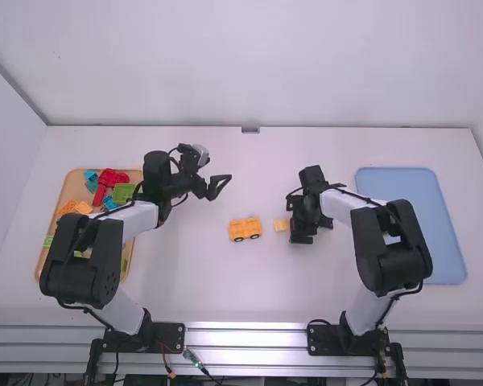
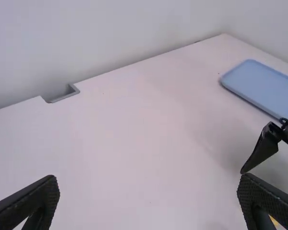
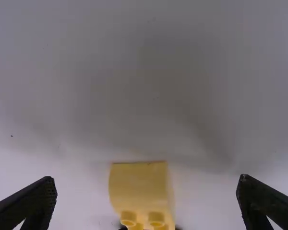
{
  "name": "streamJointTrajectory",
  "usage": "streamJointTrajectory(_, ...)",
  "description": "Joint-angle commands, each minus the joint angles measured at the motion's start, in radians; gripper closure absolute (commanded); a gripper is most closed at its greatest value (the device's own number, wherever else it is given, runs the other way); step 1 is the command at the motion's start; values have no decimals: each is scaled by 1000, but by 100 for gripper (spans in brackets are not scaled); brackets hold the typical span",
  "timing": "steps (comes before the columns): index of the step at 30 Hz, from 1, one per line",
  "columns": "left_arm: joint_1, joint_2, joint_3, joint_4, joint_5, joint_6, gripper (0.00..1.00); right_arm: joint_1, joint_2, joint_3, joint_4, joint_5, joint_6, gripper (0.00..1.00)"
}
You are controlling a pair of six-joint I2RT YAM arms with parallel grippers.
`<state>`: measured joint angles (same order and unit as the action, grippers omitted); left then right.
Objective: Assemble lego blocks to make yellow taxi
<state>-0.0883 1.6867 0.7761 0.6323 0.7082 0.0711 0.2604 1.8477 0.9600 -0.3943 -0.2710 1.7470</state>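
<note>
One yellow-orange taxi body [image 1: 245, 229] stands on the white surface [image 1: 201, 281] near its middle, between the two arms. Its long axis runs roughly left to right, the right end turned slightly away from the arm bases. Two dark wheels [image 1: 238, 239] show along the side toward the bases; which end is the front, I cannot tell. Just to its right, apart from it, sits a small yellow block [image 1: 282, 226], with round studs [image 3: 156, 219] on one face. The right claw [image 1: 293, 223] is down by that block, fingers well apart, and the right wrist view has the block in the gap between them. Beyond the body and a little left hangs the left claw [image 1: 220, 186], fingers also spread, pointing inward. Farther left, partly behind the left arm [image 1: 84, 257], lies a tan tray [image 1: 63, 193], its long side running away from the bases. It holds red pieces [image 1: 113, 178], blue pieces [image 1: 91, 175], a green block [image 1: 123, 193] and orange pieces [image 1: 68, 207], loosely mixed. At the far right a blue tray [image 1: 419, 217] lies lengthwise away from the bases, partly behind the right arm [image 1: 386, 241].
</note>
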Motion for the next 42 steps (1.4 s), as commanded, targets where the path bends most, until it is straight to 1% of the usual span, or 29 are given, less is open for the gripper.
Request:
streamJointTrajectory(1, 3, -2, 18, 0, 5, -3, 1, -15, 10, 29, -10, -34, -77, 1)
streamJointTrajectory(3, 6, -2, 18, 0, 5, -3, 1, -25, 9, 58, -14, -69, -151, 1)
streamJointTrajectory(5, 2, -2, 18, 0, 5, -3, 1, -47, 9, 137, -54, -140, -325, 1)
streamJointTrajectory(6, 7, -2, 18, 0, 6, -3, 1, -60, 4, 196, -113, -166, -454, 1)
streamJointTrajectory(7, 7, -2, 18, 0, 6, -3, 1, -60, 4, 196, -113, -166, -454, 1)
streamJointTrajectory(10, 10, -2, 18, 0, 7, -4, 1, -92, -3, 358, -285, -186, -863, 1)
streamJointTrajectory(12, 10, -2, 18, 0, 5, -3, 1, -105, -3, 425, -330, -193, -1000, 1)
streamJointTrajectory(13, 9, -2, 18, 4, 5, -3, 1, -113, -3, 491, -374, -193, -1164, 1)
streamJointTrajectory(15, 10, -2, 18, 17, 5, -2, 1, -123, -3, 550, -412, -193, -1323, 1)
streamJointTrajectory(16, 10, -2, 18, 27, 5, 5, 1, -128, -3, 584, -435, -191, -1435, 1)
streamJointTrajectory(17, 9, -2, 18, 37, 1, 43, 1, -137, -3, 621, -457, -162, -1595, 1)
streamJointTrajectory(18, 9, -2, 18, 35, -1, 51, 1, -140, -3, 629, -458, -148, -1635, 0)
streamJointTrajectory(19, 10, -2, 18, 20, -14, 70, 1, -149, -3, 651, -446, -80, -1776, 1)
streamJointTrajectory(22, 9, -2, 18, -5, -21, 83, 1, -163, -3, 658, -384, 101, -2036, 1)
streamJointTrajectory(23, 10, -2, 18, -8, -17, 83, 1, -170, -3, 655, -358, 195, -2153, 1)
streamJointTrajectory(25, 9, -2, 18, -27, -18, 83, 1, -183, -3, 655, -346, 291, -2283, 1)
streamJointTrajectory(27, 9, -2, 18, -48, -18, 84, 1, -190, -3, 655, -336, 299, -2358, 1)
streamJointTrajectory(29, 10, -2, 18, -61, -18, 84, 1, -189, -3, 655, -323, 251, -2452, 1)
streamJointTrajectory(31, 9, -2, 18, -74, -18, 84, 1, -188, -3, 655, -346, 58, -2644, 1)
streamJointTrajectory(32, 10, -2, 18, -76, -17, 84, 1, -189, -3, 655, -361, -2, -2700, 1)
streamJointTrajectory(33, 10, -2, 18, -84, -18, 85, 1, -193, -3, 654, -422, -170, -2875, 1)
streamJointTrajectory(34, 10, -2, 17, -93, -16, 107, 1, -199, -3, 654, -470, -270, -2997, 1)
streamJointTrajectory(35, 9, -2, 18, -100, -10, 128, 1, -202, -3, 654, -499, -319, -3062, 1)
streamJointTrajectory(37, 10, -2, 17, -129, 54, 246, 1, -218, -3, 654, -628, -486, -3325, 1)
streamJointTrajectory(38, 10, -2, 17, -153, 135, 341, 1, -234, -3, 643, -709, -589, -3491, 1)
streamJointTrajectory(39, 10, -2, 17, -153, 135, 341, 1, -234, -3, 643, -709, -589, -3491, 1)
streamJointTrajectory(40, 9, -2, 17, -177, 230, 433, 1, -251, -3, 623, -760, -655, -3603, 1)
streamJointTrajectory(41, 9, -2, 17, -200, 289, 497, 1, -262, -3, 597, -771, -678, -3666, 1)
streamJointTrajectory(42, 9, -2, 17, -216, 328, 534, 1, -267, -3, 579, -769, -685, -3685, 1)
